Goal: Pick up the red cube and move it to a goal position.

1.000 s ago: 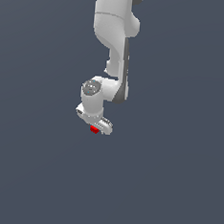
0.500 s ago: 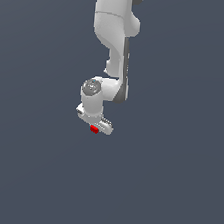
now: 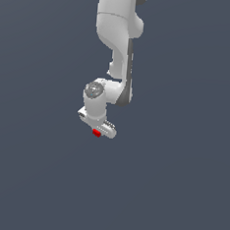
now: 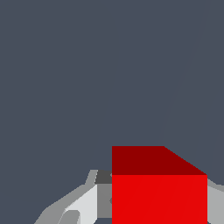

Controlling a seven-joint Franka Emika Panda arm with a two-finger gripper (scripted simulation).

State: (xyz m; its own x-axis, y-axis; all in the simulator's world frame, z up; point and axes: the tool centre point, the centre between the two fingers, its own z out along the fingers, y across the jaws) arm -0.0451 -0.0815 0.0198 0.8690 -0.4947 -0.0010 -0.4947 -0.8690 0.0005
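Observation:
The red cube (image 3: 96, 132) shows as a tiny bright red block right under the white gripper (image 3: 99, 131) at the end of the arm, in the middle of the exterior view. In the wrist view the red cube (image 4: 159, 192) is large and close, with a grey and white finger (image 4: 85, 202) pressed against one side and a second finger (image 4: 215, 204) at its other side. The gripper is shut on the cube. The fingertips are mostly hidden behind the cube.
The white arm (image 3: 116, 33) reaches down from the top of the exterior view. A plain dark grey-blue surface (image 3: 179, 191) fills everything around it. No goal marker shows.

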